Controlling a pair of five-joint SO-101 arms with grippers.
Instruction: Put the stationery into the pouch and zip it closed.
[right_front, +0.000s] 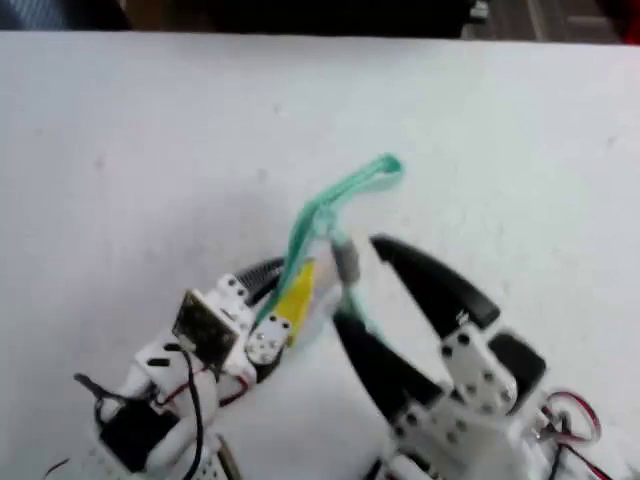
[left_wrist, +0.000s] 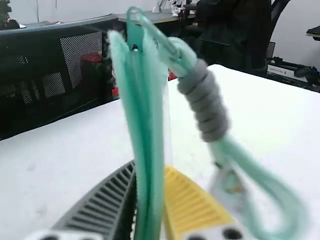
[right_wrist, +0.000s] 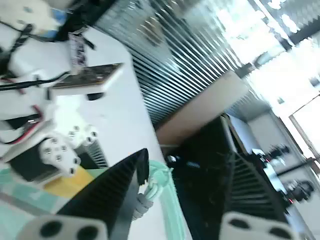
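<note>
The teal pouch is held up off the white table, seen edge-on. My left gripper is shut on its lower edge, pinched between the grey finger and the yellow finger. In the left wrist view the pouch rises straight up from the left gripper. A grey wrapped zipper pull on a teal loop hangs beside it. My right gripper stands open, its black fingers on either side of the pull.
Both arms crowd the table's near edge, the left arm's wrist close to the right gripper. Bare table stretches to the far edge. Dark furniture stands beyond the table.
</note>
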